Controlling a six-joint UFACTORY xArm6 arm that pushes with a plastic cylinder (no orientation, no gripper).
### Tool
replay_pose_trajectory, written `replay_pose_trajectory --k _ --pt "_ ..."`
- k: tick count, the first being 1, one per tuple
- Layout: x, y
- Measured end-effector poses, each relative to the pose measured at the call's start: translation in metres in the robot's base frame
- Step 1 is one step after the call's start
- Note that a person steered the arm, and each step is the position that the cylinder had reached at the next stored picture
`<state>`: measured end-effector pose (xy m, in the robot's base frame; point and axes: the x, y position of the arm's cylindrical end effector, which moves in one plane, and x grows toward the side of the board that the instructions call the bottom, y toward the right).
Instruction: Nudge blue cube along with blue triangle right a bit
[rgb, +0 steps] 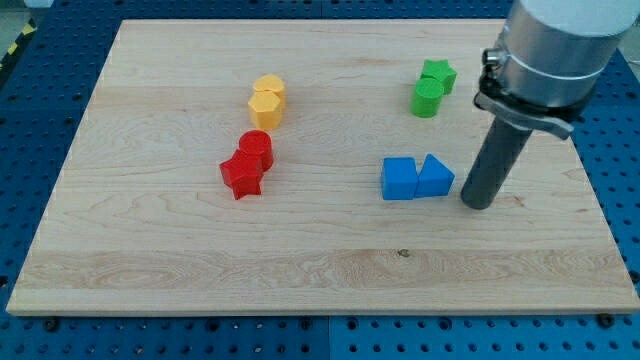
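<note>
The blue cube (399, 179) and the blue triangle (434, 176) sit touching side by side right of the board's middle, the cube on the view's left. My tip (478, 204) rests on the board just to the view's right of the triangle, with a small gap between them.
A green star (438, 74) and a green cylinder (426, 98) lie at the view's top right. Two yellow blocks (267, 101) and, below them, a red cylinder (256, 149) and a red star (241, 176) lie left of middle. The wooden board (150, 260) ends well to the right of my tip.
</note>
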<state>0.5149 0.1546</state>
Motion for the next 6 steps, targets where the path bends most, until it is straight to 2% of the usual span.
replay_pose_trajectory --k 2,4,5,6 --pt "0.025 -0.058" --pt "0.014 -0.144" --pt "-0.012 -0.144" --pt "-0.02 -0.136"
